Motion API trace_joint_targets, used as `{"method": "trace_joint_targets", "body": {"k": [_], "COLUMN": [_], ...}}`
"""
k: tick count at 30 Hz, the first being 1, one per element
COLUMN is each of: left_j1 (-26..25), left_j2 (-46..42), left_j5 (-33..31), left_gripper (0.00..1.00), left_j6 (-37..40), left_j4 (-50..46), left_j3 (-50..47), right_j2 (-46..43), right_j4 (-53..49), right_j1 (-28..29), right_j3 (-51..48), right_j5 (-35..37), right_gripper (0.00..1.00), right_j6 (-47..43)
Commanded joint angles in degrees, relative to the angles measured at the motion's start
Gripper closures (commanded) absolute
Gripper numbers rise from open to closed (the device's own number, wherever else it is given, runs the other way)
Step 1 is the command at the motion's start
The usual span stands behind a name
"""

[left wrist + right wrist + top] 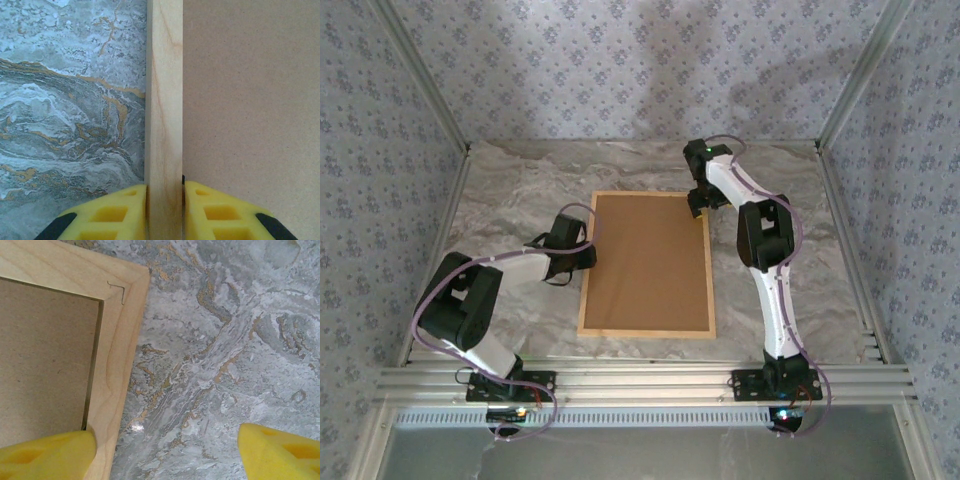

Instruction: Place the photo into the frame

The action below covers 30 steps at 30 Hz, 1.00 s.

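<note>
The frame, light tan wood, lies flat on the marble table with a plain brown backing board inside its rails. The photo is hidden. My left gripper is shut on the frame's left rail, one yellow pad on each side of it. My right gripper hangs open over the frame's far right corner. One of its fingers is above the rail's inner edge and the other stands over bare table, with nothing held between them.
The grey marble table extends round the frame on all sides. Metal posts and patterned walls close in the left, right and back. An aluminium rail carrying both arm bases runs along the near edge.
</note>
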Motion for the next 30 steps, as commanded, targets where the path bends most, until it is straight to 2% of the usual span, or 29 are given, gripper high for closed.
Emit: {"method": "trace_joint_targets", "body": {"k": [1,13,30], "left_j1": [0.0,0.0,0.0], "left_j2": [2.5,2.9,2.8], "left_j5": [0.6,1.0,1.7], "left_gripper": [0.76,0.76,0.76], "left_j6": [1.4,1.4,1.3], "left_j4": [-4.5,-4.3,-4.2], "left_j3": [-2.3,-2.3,-2.3], "right_j2": [6.4,6.4,7.4], "right_j4": [-1.2,-1.2,-2.0], "right_j1": [2.0,2.4,3.7], "right_j3": [-1.0,0.7,1.9], "right_j5": [-4.2,-6.9,-9.0], "right_gripper": [0.18,0.14,0.12], "right_j6": [-2.3,-5.8,-4.3]}}
